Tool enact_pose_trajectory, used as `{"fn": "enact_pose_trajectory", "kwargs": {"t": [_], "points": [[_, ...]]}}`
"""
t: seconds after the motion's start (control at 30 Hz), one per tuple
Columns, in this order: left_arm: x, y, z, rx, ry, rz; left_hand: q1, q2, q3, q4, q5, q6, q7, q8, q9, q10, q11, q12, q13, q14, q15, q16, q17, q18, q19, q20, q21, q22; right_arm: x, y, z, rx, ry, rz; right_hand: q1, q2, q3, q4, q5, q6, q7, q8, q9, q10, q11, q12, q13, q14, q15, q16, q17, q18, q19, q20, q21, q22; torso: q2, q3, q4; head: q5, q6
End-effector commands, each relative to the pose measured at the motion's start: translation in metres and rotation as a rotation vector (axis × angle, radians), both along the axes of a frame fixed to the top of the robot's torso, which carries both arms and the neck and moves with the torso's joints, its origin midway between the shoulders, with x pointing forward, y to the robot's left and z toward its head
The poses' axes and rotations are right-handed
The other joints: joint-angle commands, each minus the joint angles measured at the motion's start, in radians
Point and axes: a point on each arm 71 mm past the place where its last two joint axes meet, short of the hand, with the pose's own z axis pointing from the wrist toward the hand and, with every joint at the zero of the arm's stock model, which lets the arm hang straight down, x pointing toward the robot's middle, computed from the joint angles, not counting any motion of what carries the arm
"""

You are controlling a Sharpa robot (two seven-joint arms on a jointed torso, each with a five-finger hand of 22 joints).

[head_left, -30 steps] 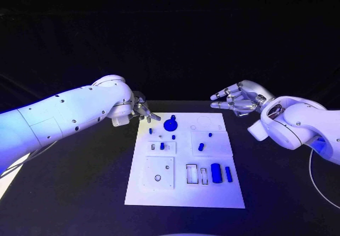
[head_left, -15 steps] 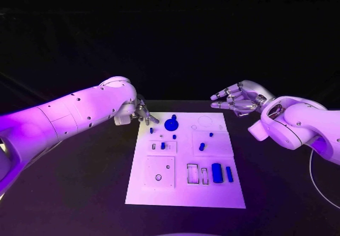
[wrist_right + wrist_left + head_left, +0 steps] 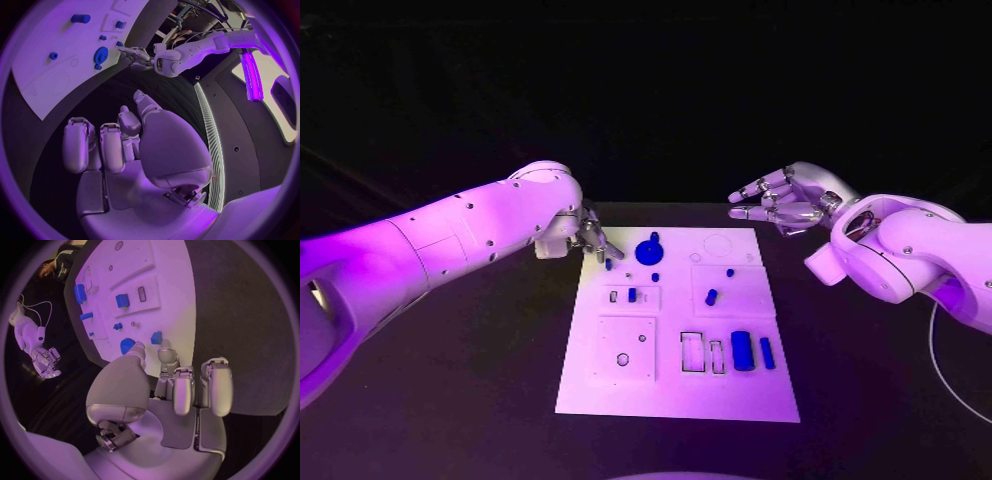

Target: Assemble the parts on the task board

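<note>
The white task board lies in the middle of the black table, with blue parts on it. A round blue part sits at its far end, a small blue peg close to the far left edge. Two long blue pieces lie beside slots near the right side. My left hand hovers at the far left corner, fingers apart and holding nothing. In the left wrist view its fingertips reach close to the peg. My right hand hangs raised past the far right corner, fingers loosely spread and holding nothing.
More small blue parts stand in the board's middle plates. A recessed square plate takes up the near left of the board. Black table surrounds the board on both sides.
My left hand has moved a little nearer and lower, toward the board's far left corner and the small peg. The right hand has kept its place.
</note>
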Motion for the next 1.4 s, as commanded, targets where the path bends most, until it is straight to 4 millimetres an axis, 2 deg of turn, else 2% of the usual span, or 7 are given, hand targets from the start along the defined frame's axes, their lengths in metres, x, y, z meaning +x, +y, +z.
{"fn": "enact_pose_trajectory", "kwargs": {"t": [0.03,0.83,1.0,1.17,1.23,1.27,1.4], "points": [[-0.0017,-0.0033,-0.0016,0.001,0.029,-0.030,0.003,0.010,-0.008,-0.001,0.002,0.011,0.000,-0.003,-0.002,0.009,-0.002,0.005,0.002,0.104,0.004,0.003,0.263,0.002,0.063,0.005,0.005,0.168,-0.0004,0.0016,-0.0006,-0.004,0.002,0.015,-0.006,0.005,0.002,0.004,0.005,0.003,0.001,-0.006,-0.001,-0.002,0.000,0.000,0.000,0.056,-0.005,-0.002,0.051,0.018,-0.004,-0.001,-0.003,0.001,0.000,0.0011,-0.0002,0.002,-0.002],[-0.0030,-0.0057,-0.0029,-0.005,0.044,-0.037,0.116,0.066,0.007,-0.039,0.007,0.033,-0.010,0.009,-0.014,0.014,-0.012,0.013,-0.001,0.104,-0.004,0.003,0.263,0.001,0.065,-0.002,0.008,0.174,-0.0002,0.0023,-0.0008,-0.005,0.003,0.017,-0.003,0.007,0.003,0.004,0.008,0.003,0.001,-0.006,-0.001,-0.001,0.000,0.001,0.001,0.056,-0.006,-0.002,0.052,0.018,-0.004,-0.002,-0.004,0.001,0.000,0.0009,0.0002,0.002,-0.002],[-0.0023,-0.0066,-0.0025,-0.016,0.034,-0.030,0.183,0.098,0.049,-0.076,0.010,0.026,-0.015,0.009,-0.015,0.011,-0.017,0.009,-0.007,0.104,-0.008,0.003,0.263,0.001,0.064,-0.006,0.007,0.174,-0.0003,0.0025,-0.0008,-0.005,0.003,0.018,-0.003,0.007,0.003,0.004,0.008,0.003,0.001,-0.006,-0.001,-0.001,0.000,0.001,0.001,0.056,-0.006,-0.002,0.052,0.018,-0.004,-0.002,-0.004,0.001,0.000,0.0007,0.0003,0.001,-0.002],[-0.0014,-0.0067,-0.0019,-0.035,0.021,-0.020,0.290,0.129,0.163,-0.148,0.011,0.003,-0.016,0.000,-0.020,-0.001,-0.020,-0.007,-0.020,0.104,-0.013,0.003,0.263,0.002,0.063,-0.012,0.004,0.172,-0.0003,0.0025,-0.0010,-0.006,0.004,0.019,-0.003,0.007,0.003,0.004,0.008,0.003,0.001,-0.006,-0.001,-0.001,0.000,0.001,0.001,0.056,-0.006,-0.002,0.052,0.018,-0.004,-0.002,-0.004,0.001,-0.001,0.0008,0.0003,0.002,-0.003],[-0.0012,-0.0062,-0.0017,-0.046,0.016,-0.015,0.301,0.121,0.217,-0.164,0.011,-0.003,-0.010,0.000,-0.021,-0.004,-0.016,-0.014,-0.027,0.104,-0.010,0.003,0.263,0.002,0.062,-0.011,0.002,0.171,-0.0003,0.0026,-0.0011,-0.007,0.006,0.020,-0.003,0.007,0.003,0.004,0.008,0.003,0.001,-0.006,-0.001,-0.001,0.000,0.001,0.001,0.056,-0.006,-0.002,0.052,0.018,-0.004,-0.002,-0.004,0.001,-0.001,0.0011,0.0004,0.003,-0.003],[-0.0012,-0.0058,-0.0017,-0.051,0.015,-0.013,0.279,0.091,0.289,-0.168,0.008,-0.004,-0.004,0.005,-0.019,0.000,-0.011,-0.018,-0.033,0.104,-0.008,0.003,0.263,0.001,0.062,-0.001,0.001,0.171,-0.0003,0.0026,-0.0012,-0.007,0.007,0.021,-0.003,0.007,0.003,0.004,0.008,0.003,0.001,-0.006,-0.001,-0.001,0.000,0.001,0.001,0.056,-0.006,-0.002,0.052,0.018,-0.004,-0.002,-0.004,0.001,-0.001,0.0011,0.0003,0.003,-0.004],[-0.0022,-0.0041,-0.0022,-0.077,0.019,-0.007,0.233,0.042,0.436,-0.185,0.014,-0.006,-0.006,0.019,-0.012,0.004,-0.008,-0.020,-0.042,0.104,-0.003,0.003,0.263,0.003,0.061,-0.003,-0.002,0.171,-0.0003,0.0030,-0.0014,-0.008,0.009,0.023,-0.003,0.007,0.003,0.004,0.008,0.003,0.001,-0.006,-0.001,-0.001,0.000,0.001,0.001,0.056,-0.006,-0.002,0.052,0.018,-0.004,-0.002,-0.004,0.001,-0.002,0.0013,-0.0006,0.004,-0.005]]}}
